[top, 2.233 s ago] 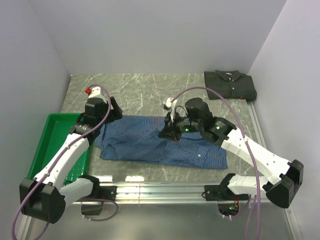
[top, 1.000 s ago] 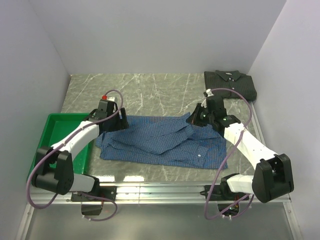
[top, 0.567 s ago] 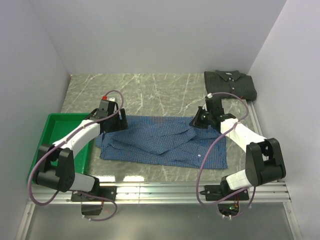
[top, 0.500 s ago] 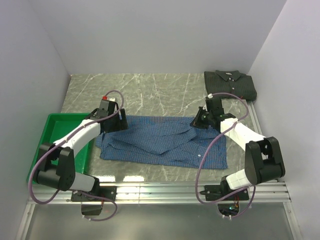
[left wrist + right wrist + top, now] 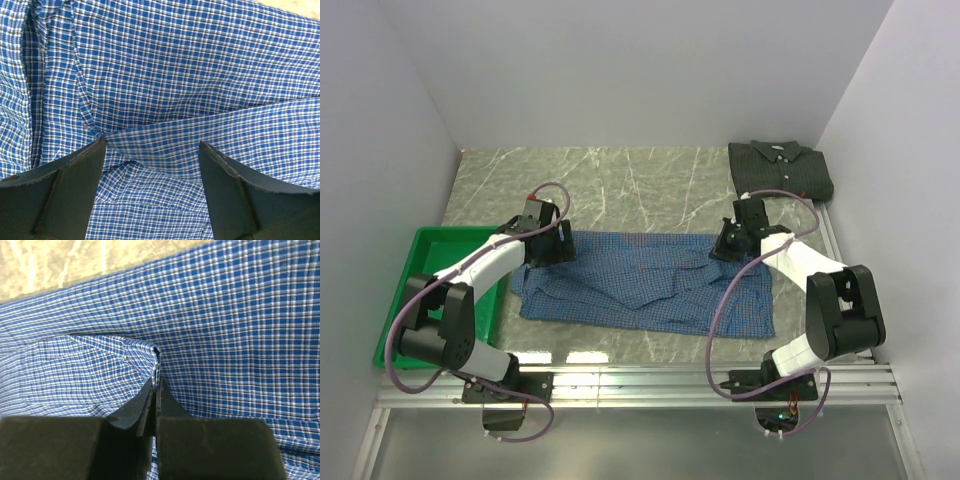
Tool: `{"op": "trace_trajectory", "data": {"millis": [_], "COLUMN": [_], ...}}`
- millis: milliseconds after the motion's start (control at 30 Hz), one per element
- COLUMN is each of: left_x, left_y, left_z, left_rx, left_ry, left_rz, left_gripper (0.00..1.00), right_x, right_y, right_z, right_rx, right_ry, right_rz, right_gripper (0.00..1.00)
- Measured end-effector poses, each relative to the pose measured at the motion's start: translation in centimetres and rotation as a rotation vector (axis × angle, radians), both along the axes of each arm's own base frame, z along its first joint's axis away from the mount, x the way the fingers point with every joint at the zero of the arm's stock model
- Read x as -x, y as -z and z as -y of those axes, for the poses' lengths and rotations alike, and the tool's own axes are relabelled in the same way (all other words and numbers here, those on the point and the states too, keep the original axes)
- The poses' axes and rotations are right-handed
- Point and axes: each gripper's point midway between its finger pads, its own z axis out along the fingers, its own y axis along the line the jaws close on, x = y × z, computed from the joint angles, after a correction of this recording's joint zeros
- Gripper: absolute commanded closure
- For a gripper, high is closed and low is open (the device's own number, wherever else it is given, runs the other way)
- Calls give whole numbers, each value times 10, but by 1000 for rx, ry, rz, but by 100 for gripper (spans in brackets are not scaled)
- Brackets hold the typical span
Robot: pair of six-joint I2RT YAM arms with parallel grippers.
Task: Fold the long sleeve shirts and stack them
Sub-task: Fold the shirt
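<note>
Carried rightward since earlier, the right gripper (image 5: 725, 243) clenches a fold of the blue fine-checked cloth shirt (image 5: 640, 290), half-folded toward the table's (image 5: 620, 180) near edge, the left gripper (image 5: 558, 243) hangs released over it, and the folded dark green-charcoal shirt (image 5: 780, 170) waits at the far right corner, stacking outstanding.

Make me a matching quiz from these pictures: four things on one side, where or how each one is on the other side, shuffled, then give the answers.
Things
1. dark shirt
2. green tray
3. left gripper
4. right gripper

Places and states
A. pinched shut on a fold of the blue checked shirt
B. folded, at the far right corner of the table
C. open, just above the blue checked shirt
D. at the table's left edge

Pairs: 1-B, 2-D, 3-C, 4-A
</note>
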Motion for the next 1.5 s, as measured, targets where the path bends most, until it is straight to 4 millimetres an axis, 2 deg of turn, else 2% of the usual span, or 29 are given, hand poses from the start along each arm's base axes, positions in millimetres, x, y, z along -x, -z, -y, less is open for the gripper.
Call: {"op": "trace_trajectory", "data": {"millis": [100, 133, 167, 267, 333, 400, 500, 567, 633, 733, 833, 933, 1000, 1033, 1200, 1333, 1400, 1500], "left_x": [0, 0, -1, -2, -4, -6, -5, -3, -1, 3, 5, 6, 6, 5, 2, 1, 2, 2], "left_y": [1, 1, 0, -10, -26, -46, -74, -86, -90, -78, -48, -19, -5, 0, 19, 19, 10, -14], "left_z": [-2, -3, -3, -2, 0, 2, 11, 24, 39, 59, 65, 59, 53, 49, 23, 18, 19, 26], "left_rx": [-9, -12, -12, 3, 25, 56, 115, 160, 210, 277, 307, 297, 293, 293, 288, 296, 303, 325], "left_ry": [-9, -11, -13, -21, -29, -35, -38, -27, -9, 3, -41, -117, -171, -192, -341, -384, -380, -350], "left_rz": [-1, 0, 1, 33, 81, 141, 219, 253, 271, 248, 190, 132, 109, 102, 77, 81, 97, 140], "left_gripper": [20, 20, 20, 20, 20, 20, 21, 24, 25, 27, 28, 29, 30, 30, 30, 27, 26, 27], "right_x": [0, 0, 0, 1, 1, -1, -3, -4, -2, 9, 22, 33, 38, 38, 30, 31, 31, 34], "right_y": [4, 5, 7, 8, 6, -3, -28, -50, -63, -59, -27, 9, 25, 27, 25, 9, -9, -43], "right_z": [3, 4, 6, 13, 17, 20, 17, 7, -5, -23, -29, -22, -12, -8, 8, 8, 0, -33], "right_rx": [14, 21, 29, 64, 89, 102, 72, 4, -74, -197, -259, -277, -285, -310, -325, -328, -341, -377], "right_ry": [6, 6, 8, 15, 18, 24, 19, -2, -24, -54, -44, 3, 48, 70, 138, 131, 96, -28], "right_rz": [-9, -12, -14, -20, -17, 9, 88, 176, 244, 274, 207, 121, 82, 81, 117, 167, 220, 291], "right_gripper": [85, 75, 60, 44, 41, 41, 43, 44, 44, 44, 45, 45, 45, 45, 45, 44, 44, 44]}}
